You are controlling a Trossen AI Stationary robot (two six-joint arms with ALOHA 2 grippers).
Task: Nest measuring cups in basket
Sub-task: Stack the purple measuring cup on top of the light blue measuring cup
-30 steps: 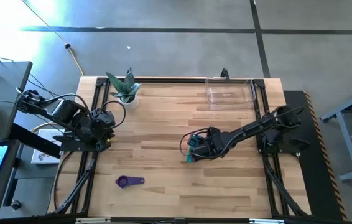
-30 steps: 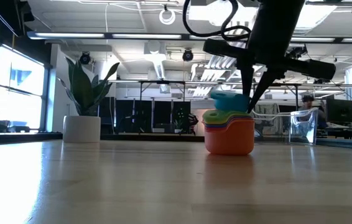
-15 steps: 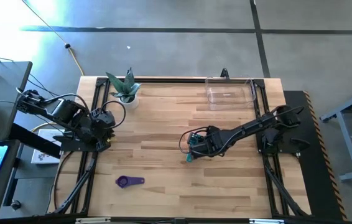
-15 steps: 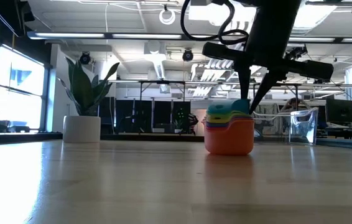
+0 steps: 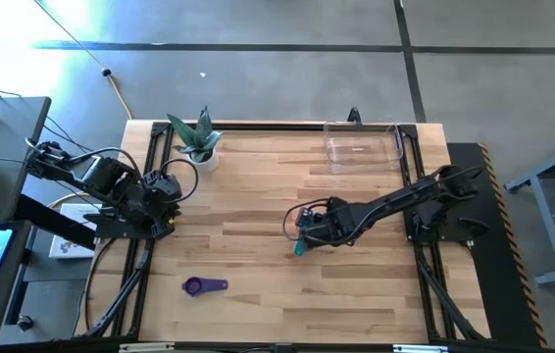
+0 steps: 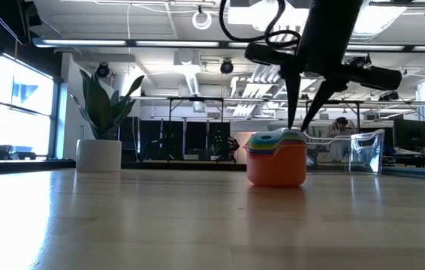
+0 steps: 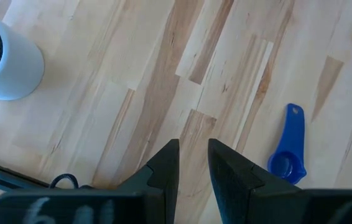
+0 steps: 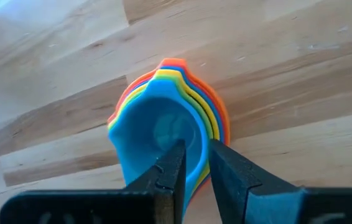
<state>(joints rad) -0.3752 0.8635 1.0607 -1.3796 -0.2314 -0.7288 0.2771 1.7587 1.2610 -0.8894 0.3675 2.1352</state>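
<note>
A stack of nested measuring cups (image 5: 307, 233) stands on the middle of the table, orange outermost, then purple, yellow and green (image 6: 276, 159). The teal cup (image 8: 157, 134) sits innermost, its handle (image 5: 298, 250) pointing toward the near edge. My right gripper (image 8: 196, 165) is above the stack, part open at the teal cup. A purple cup (image 5: 204, 285) lies alone near the near edge and shows in the left wrist view (image 7: 286, 155). The clear basket (image 5: 361, 145) rests at the far right. My left gripper (image 7: 193, 162) waits part open over the table's left side. My right gripper has let go of the teal cup's wall (image 8: 196, 149) on its handle side, one finger (image 8: 171, 165) inside the bowl and one (image 8: 226, 168) outside. The fingers come from above, pointing down (image 6: 299, 124). The cup sits level, nested in the stack standing on the table.
A white pot with a plant (image 5: 199, 147) stands at the far left and shows in the low view (image 6: 98, 154). Bare wood lies between the stack and the basket (image 6: 366, 150). Dark frame rails run along the table's left and right sides.
My right gripper has lowered the teal cup into the stack. A second ago the cup stood tilted above the green cup's rim. Now it sits down inside, with only its rim showing.
</note>
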